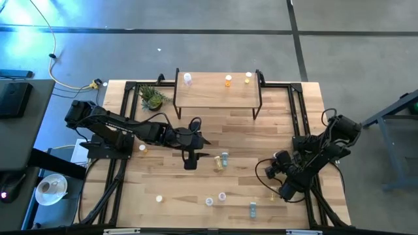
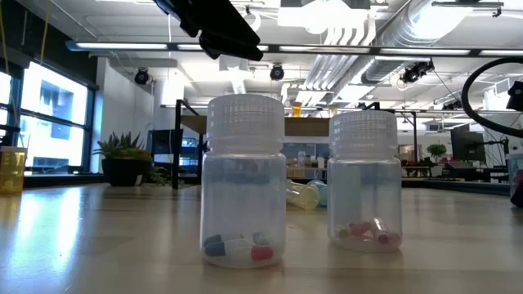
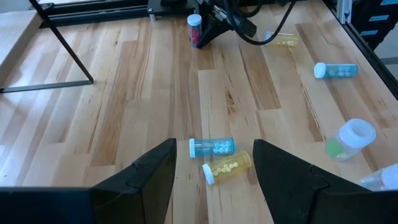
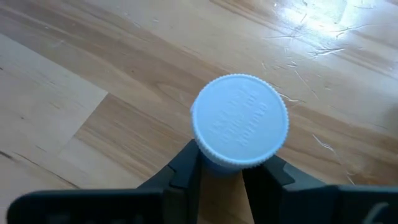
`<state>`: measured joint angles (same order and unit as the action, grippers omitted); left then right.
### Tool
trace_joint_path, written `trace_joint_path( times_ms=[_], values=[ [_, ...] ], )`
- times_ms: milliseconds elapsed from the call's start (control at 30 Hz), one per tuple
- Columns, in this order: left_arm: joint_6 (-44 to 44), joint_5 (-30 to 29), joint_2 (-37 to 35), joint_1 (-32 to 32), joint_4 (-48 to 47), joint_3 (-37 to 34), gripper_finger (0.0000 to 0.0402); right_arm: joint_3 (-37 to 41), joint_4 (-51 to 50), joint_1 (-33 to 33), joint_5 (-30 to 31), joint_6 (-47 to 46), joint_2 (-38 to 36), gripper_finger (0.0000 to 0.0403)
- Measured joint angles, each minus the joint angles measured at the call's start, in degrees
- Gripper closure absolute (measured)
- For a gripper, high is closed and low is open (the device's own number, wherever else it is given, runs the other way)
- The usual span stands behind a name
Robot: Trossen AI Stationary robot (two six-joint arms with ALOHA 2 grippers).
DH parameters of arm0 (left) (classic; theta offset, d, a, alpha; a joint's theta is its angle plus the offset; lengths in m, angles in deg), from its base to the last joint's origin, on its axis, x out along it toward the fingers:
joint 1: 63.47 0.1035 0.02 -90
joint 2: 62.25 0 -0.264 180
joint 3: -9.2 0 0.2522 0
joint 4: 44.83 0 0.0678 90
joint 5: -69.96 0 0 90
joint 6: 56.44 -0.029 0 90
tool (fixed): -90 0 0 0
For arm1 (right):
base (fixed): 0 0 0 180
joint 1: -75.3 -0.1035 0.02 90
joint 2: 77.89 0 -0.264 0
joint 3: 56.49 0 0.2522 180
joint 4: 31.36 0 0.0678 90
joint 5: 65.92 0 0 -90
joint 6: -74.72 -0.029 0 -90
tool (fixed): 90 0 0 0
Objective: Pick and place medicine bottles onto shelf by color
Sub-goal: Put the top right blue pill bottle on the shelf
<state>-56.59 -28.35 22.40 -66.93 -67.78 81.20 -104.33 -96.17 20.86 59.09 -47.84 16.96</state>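
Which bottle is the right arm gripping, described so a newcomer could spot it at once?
Start at the wood tabletop and go to its right front area, where the right end effector is shut on a bottle. It stands upright with a white ribbed cap, and unlike the loose bottles nearby, dark fingers clamp it just below the cap.

Three medicine bottles (image 1: 228, 80) stand on one shelf (image 1: 215, 94). About eight more lie or stand on the surface (image 1: 261, 130), beside one potted plant (image 1: 152, 98).

Two lying bottles (image 3: 214, 158) rest side by side on the tabletop (image 3: 124, 93) just beyond the left gripper's (image 3: 214, 174) fingertips (image 3: 158, 163), between them; the shelf (image 1: 217, 91) stands farther behind.
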Motion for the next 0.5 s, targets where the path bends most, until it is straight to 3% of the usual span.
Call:
trace_joint_path(
  times_ms=[267, 500],
  values=[
    [0.0, 0.1, 0.0, 0.0, -0.1, 0.0, 0.0199, -3.9, -1.8, 1.4, -1.6, 2.3, 0.1, 0.0323],
    [0.0, 0.3, 0.0, 0.0, -2.6, 0.0, 0.0199, -9.9, -2.0, 7.3, -1.4, 16.0, 0.1, 0.0323]
  ],
)
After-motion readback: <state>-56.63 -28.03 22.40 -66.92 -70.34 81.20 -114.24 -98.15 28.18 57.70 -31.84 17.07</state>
